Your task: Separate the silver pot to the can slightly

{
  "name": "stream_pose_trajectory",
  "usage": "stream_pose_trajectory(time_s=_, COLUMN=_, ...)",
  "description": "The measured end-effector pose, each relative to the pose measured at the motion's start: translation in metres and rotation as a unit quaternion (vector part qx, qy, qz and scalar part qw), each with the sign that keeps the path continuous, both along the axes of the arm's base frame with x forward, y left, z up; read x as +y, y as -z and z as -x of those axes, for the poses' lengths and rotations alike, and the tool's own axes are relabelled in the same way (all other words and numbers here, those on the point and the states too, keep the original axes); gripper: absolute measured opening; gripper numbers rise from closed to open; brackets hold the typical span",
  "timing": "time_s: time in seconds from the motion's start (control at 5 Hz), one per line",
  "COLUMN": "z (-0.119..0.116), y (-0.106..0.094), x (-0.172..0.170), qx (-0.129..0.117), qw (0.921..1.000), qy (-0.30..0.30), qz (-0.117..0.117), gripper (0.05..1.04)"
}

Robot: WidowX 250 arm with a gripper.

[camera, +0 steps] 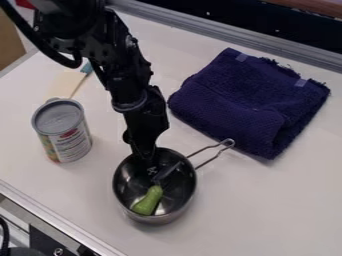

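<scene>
"Pot and can: how do they stand?"

"Apart. The silver pot (171,216) is upright near the middle of the desk (267,205), its wire handle (231,142) pointing toward the folded blue towel (234,107). The can (71,142) stands upright over to the left of the view, with bare desk between the two."

"And the arm?"

"It hangs in from the top, with the black gripper (151,167) down at the pot's far rim, on the side nearer the can. I can't tell whether the jaws are spread, pressed together or pinching that rim."

"Anything riding in the pot?"

"A green thing (148,201), lying low inside. It might roll if the pot were pushed briskly."

"So, is the job done?"

"Could be, judging by the gap alone: they don't touch, and 'slightly' asks for little. But one moment can't show whether that gap was made or was simply there to begin with. If more is wanted, a small shift of the pot away from the can would do. Otherwise, what's left is lifting the jaws clear."
</scene>
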State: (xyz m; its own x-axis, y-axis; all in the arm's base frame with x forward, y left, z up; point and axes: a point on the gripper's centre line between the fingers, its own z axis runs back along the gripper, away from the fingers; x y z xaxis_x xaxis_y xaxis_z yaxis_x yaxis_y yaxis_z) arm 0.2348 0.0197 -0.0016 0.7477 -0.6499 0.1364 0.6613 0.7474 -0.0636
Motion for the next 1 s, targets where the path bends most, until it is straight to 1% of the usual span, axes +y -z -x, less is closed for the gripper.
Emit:
stream_pose_trajectory(time_s=0.2, z=0.004, y=0.0, x=0.001, qx=0.011, qw=0.9996, qy=-0.021, qz=0.015, gripper=0.06)
stream_pose_trajectory(time_s=0.4, z=0.006, y=-0.005, x=0.003, qx=0.018, qw=0.9972, qy=-0.066, qz=0.032, gripper=0.06)
stream_pose_trajectory(time_s=0.6, z=0.005, y=-0.017, x=0.007, qx=0.001, qw=0.99, qy=-0.132, qz=0.048, gripper=0.06)
stream_pose_trajectory(time_s=0.8, z=0.008, y=-0.032, x=0.013, qx=-0.007, qw=0.9715, qy=-0.226, qz=0.07, gripper=0.06)
stream_pose_trajectory(time_s=1.0, z=0.009, y=-0.047, x=0.023, qx=-0.027, qw=0.9409, qy=-0.33, qz=0.07, gripper=0.06)
